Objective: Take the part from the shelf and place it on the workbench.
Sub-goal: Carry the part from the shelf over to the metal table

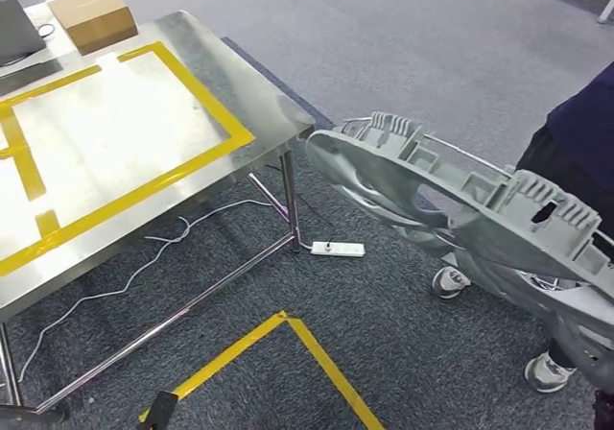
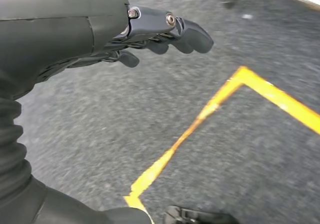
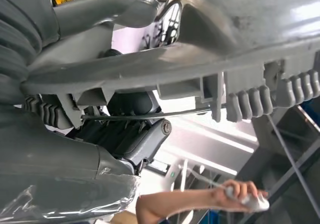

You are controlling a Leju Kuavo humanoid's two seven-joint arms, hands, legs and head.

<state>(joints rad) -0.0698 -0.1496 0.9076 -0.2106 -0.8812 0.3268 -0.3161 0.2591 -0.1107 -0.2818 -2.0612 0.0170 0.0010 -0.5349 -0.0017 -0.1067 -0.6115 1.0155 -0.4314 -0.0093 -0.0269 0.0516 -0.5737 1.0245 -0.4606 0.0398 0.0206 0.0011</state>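
The part (image 1: 463, 209) is a long grey cast piece with ribs and cut-outs. In the head view it hangs in the air at the right, its tip close to the corner of the steel workbench (image 1: 268, 104). The bench top carries yellow tape outlines. In the right wrist view my right hand (image 3: 128, 134) grips the part (image 3: 226, 49) from beneath, dark fingers wrapped behind a thin rod on it. My left hand (image 2: 162, 31) hangs over the grey carpet with its fingers stretched out, holding nothing.
A cardboard box (image 1: 92, 15) sits at the bench's far edge. A white power strip (image 1: 338, 249) and cable lie on the carpet by the bench leg. A person (image 1: 579, 132) stands at the right behind the part. Yellow floor tape (image 1: 290, 339) marks the carpet.
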